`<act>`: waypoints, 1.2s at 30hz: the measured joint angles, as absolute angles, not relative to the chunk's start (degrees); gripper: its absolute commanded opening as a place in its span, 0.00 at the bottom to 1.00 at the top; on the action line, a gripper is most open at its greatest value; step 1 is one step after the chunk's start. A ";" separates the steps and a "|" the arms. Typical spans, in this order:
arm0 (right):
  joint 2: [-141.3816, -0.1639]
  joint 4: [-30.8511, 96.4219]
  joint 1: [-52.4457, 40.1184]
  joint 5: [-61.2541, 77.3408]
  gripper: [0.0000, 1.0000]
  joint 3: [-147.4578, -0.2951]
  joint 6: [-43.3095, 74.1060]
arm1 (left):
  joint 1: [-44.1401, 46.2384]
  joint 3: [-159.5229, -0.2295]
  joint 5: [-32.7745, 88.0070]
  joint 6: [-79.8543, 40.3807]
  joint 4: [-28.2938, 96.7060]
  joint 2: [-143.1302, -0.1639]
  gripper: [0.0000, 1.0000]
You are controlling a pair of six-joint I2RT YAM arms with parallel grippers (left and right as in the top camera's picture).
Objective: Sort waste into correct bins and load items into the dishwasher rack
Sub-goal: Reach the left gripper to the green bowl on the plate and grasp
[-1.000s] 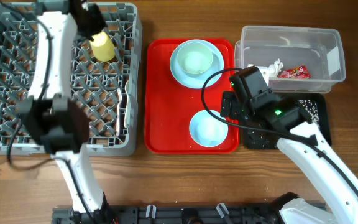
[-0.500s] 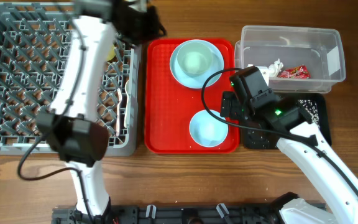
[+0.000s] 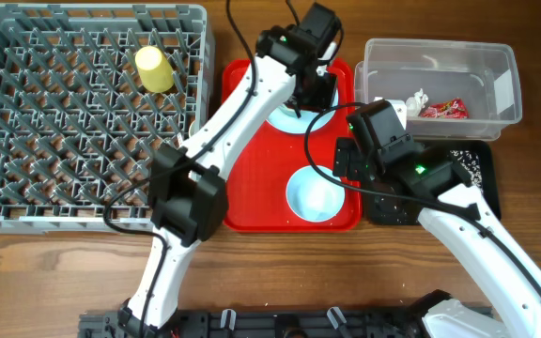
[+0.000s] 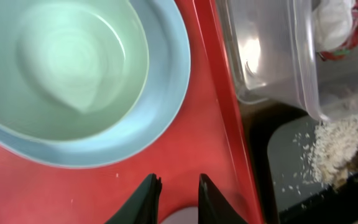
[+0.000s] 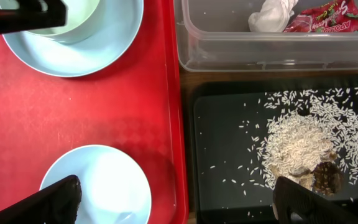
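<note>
Moving off the large grey pegged plastic dishwasher rack (image 3: 26,113) since a second ago, the left gripper (image 4: 178,199) is now hovering over the flat red rectangular tray (image 3: 252,188). It is leaving the small yellow cup (image 3: 154,69) uncovered and tilting among the pegs near the rack's back edge. Its fingers are standing only a narrow gap apart and gripping nothing. Just ahead of them a pale green bowl (image 4: 67,62) is sitting on the pale blue round plate (image 5: 114,50); from overhead the arm is hiding most of both. A second, pale blue bowl (image 3: 315,195) is resting at the tray's near end, unchanged.

The right gripper (image 5: 182,202) is holding as before, jaws spread wide and empty, straddling the seam between the red tray and the shallow black rectangular tray (image 5: 229,112). Beige rice scraps (image 5: 297,143) are lying scattered there, with a dark lump beside them too small to identify. Behind, the clear plastic rectangular tub (image 3: 496,84) is holding the crumpled white tissue (image 5: 272,14) and the red-and-silver wrapper (image 5: 328,17), both cut off in the right wrist view.
</note>
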State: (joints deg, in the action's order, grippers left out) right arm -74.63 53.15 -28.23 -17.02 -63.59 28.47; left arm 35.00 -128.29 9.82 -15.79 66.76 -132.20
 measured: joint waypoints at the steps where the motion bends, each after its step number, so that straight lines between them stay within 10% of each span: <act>1: -74.63 53.15 -28.23 -17.02 1.00 -63.59 28.47 | 34.98 -128.29 9.58 -15.79 65.91 -132.57 0.18; 36: -74.63 53.15 -28.23 -17.02 1.00 -63.59 28.47 | 34.87 -128.20 2.37 -15.77 53.08 -142.41 0.18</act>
